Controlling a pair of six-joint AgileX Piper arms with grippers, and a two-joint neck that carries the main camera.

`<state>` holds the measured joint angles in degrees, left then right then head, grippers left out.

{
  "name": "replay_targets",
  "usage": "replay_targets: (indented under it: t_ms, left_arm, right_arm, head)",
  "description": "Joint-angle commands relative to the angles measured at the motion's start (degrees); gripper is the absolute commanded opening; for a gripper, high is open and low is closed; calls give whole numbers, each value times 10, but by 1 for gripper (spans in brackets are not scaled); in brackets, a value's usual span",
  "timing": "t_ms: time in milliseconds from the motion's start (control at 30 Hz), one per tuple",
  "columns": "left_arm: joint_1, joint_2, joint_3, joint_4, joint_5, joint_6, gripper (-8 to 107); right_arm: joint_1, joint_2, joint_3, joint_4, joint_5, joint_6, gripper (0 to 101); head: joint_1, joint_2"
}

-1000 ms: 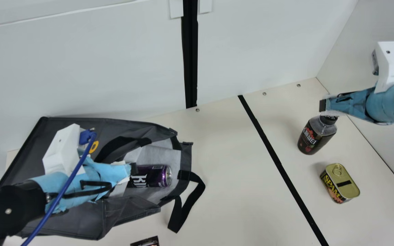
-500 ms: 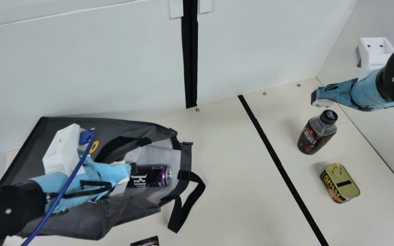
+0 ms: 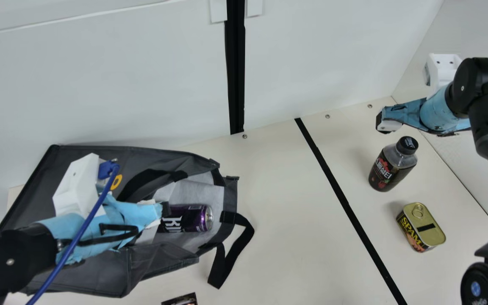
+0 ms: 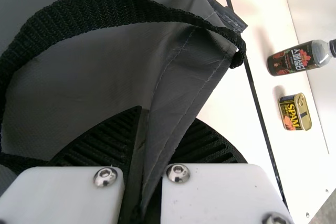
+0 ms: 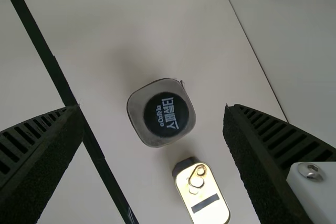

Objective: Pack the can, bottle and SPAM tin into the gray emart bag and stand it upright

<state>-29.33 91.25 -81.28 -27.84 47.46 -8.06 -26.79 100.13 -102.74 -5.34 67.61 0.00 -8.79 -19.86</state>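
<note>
While the left hand (image 3: 164, 209) pinches a fold of the gray emart bag (image 3: 36, 199), the purple drink can (image 3: 189, 218) lying inside just beyond it, the right hand (image 3: 384, 123) gapes wide above the black-capped bottle (image 3: 390, 169); farther from that hand, the SPAM tin (image 3: 422, 228) sits on the counter (image 3: 290, 212).

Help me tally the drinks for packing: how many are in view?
2: the purple can lying in the bag, the bottle upright on the table. The bag may hide others.

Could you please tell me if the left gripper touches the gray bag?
Touching: the left wrist view shows the left gripper pinching the gray bag between its fingers.
</note>
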Motion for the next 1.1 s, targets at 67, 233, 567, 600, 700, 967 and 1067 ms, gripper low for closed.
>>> replay_targets:
  t_ms: [67,233,567,600,700,967,1067]
  left_arm:
    - [0,0,0,0,0,0,-8]
    - [0,0,0,0,0,0,-8]
    - [0,0,0,0,0,0,-8]
    - [0,0,0,0,0,0,-8]
    - [0,0,0,0,0,0,-8]
    - [0,0,0,0,0,0,-8]
    - [0,0,0,0,0,0,-8]
  right_arm:
    - [-6,17,-1,8,-5,-1,95]
    - [-13,35,0,16,-13,-3,95]
    - [-22,56,4,26,-19,-3,95]
    - [-23,57,5,27,-19,-3,95]
    - [-25,59,8,30,-19,-3,95]
    - [-27,59,15,35,-18,-1,95]
    - [-28,58,17,37,-17,-1,95]
  head:
    - [-12,-1]
    - [-12,-1]
    - [-12,-1]
    - [-12,-1]
    - [-12,-1]
    - [-12,-1]
    - [-12,-1]
